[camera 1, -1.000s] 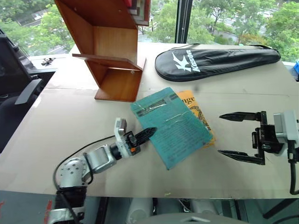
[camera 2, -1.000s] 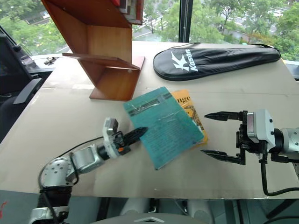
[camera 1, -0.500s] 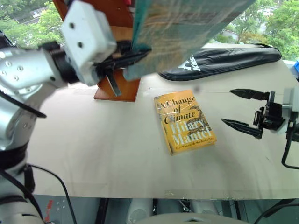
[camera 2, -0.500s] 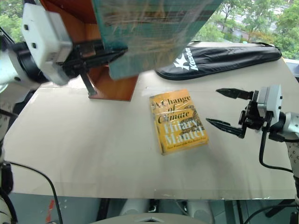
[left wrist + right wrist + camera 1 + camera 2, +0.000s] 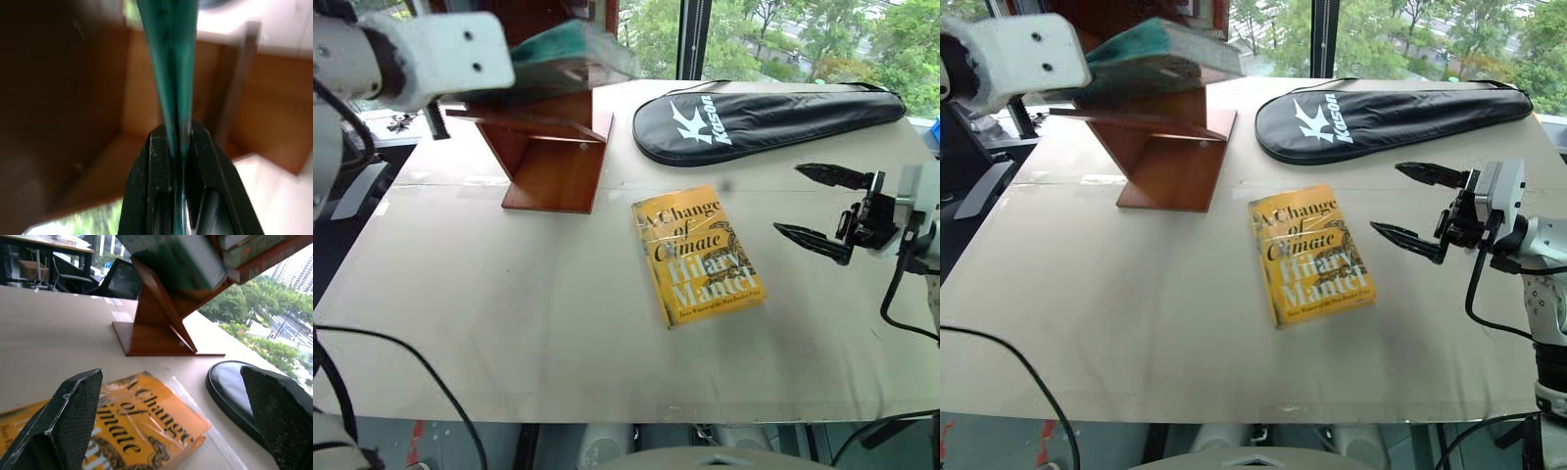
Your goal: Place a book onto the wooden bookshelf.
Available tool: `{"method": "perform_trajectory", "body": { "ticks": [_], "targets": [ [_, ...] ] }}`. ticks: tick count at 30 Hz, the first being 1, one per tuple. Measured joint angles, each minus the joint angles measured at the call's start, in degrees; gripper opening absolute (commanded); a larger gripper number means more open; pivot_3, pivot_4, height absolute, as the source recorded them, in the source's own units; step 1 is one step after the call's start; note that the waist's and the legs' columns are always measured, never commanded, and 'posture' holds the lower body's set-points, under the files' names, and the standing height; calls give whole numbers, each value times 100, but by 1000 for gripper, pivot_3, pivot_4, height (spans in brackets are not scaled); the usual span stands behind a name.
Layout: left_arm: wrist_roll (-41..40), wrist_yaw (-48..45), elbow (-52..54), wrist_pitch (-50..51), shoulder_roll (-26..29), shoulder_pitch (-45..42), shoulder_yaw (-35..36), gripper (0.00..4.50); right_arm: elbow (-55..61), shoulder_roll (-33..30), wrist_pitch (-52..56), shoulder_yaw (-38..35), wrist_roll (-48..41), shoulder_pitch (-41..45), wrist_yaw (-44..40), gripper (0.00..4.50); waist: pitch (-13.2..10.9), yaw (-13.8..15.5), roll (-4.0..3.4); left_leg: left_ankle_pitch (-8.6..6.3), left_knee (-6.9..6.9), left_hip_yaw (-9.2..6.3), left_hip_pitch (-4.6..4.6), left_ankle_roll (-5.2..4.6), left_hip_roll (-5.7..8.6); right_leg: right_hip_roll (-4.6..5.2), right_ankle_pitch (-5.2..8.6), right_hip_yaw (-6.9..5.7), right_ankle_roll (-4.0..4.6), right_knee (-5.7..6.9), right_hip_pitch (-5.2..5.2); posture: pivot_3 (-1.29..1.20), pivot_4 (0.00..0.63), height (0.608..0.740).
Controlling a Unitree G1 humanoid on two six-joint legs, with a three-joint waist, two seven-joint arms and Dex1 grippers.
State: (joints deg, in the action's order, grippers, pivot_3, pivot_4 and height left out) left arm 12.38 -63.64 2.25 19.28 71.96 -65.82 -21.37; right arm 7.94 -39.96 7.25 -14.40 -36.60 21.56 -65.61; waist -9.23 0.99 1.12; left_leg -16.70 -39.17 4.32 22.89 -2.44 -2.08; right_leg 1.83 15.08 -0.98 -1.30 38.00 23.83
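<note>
Up at the wooden bookshelf (image 5: 1160, 147), my left jaws (image 5: 180, 142) are clamped tight on the edge of the teal book (image 5: 1160, 54), the cover pinched between the two black fingers (image 5: 149, 171). I hold the book nearly level above the shelf's flat board, its far end reaching in between the slanted side panels; I cannot tell whether it touches the wood. More books (image 5: 254, 249) stand on the shelf's upper level, just beside the teal one.

On the bench (image 5: 509, 323), in front of the bookshelf and off to its right, lies the yellow book (image 5: 697, 255), face up in its clear wrapper. Right of the bookshelf, along the far edge of the bench, lies a black racket bag (image 5: 764, 117).

My right jaws (image 5: 822, 206) stand wide apart with nothing between them, hovering above the bench well to the right of the bookshelf, just beyond the yellow book's right edge and pointing back toward it.
</note>
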Motion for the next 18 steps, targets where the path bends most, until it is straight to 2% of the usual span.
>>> {"method": "perform_trajectory", "body": {
  "ticks": [3,4,7,11,15,18],
  "targets": [
    [198,-150,-164,-171,-113,-119,-141,55,18,7,0,-33,-104,82,38,4500,0,-8,0,0,-5,-1,0,0,0,1,-1,1,-1,4,-2,0,150,740],
    [476,-605,-638,-327,-390,-493,-370,55,91,42,74,-276,-317,81,232,4500,-1,-18,2,0,-8,-2,-1,0,-1,1,-3,-1,-4,11,-1,0,150,740],
    [666,-877,-1021,-462,-616,-745,-391,55,222,42,122,-393,-393,59,356,4500,1,-29,-1,0,-7,-2,-10,0,-2,-1,-3,2,-4,20,-1,0,150,740],
    [838,-1116,-1201,-695,-805,-684,-353,55,359,43,254,-417,-449,-49,497,4500,5,-32,-9,0,-9,0,-18,0,-2,4,-2,7,-3,42,0,0,150,740],
    [803,-1285,-1193,-644,-780,-452,-97,1480,532,37,393,-418,-560,-51,607,4500,5,-70,-8,0,-15,4,-29,0,-1,6,-2,17,-3,63,1,0,150,740],
    [311,-1508,-909,99,-793,-144,451,2822,561,-36,521,-419,-627,-50,611,4500,1,-103,-3,0,-21,1,-17,-1,-2,8,-2,12,-3,66,6,0,150,740]
  ]
}}
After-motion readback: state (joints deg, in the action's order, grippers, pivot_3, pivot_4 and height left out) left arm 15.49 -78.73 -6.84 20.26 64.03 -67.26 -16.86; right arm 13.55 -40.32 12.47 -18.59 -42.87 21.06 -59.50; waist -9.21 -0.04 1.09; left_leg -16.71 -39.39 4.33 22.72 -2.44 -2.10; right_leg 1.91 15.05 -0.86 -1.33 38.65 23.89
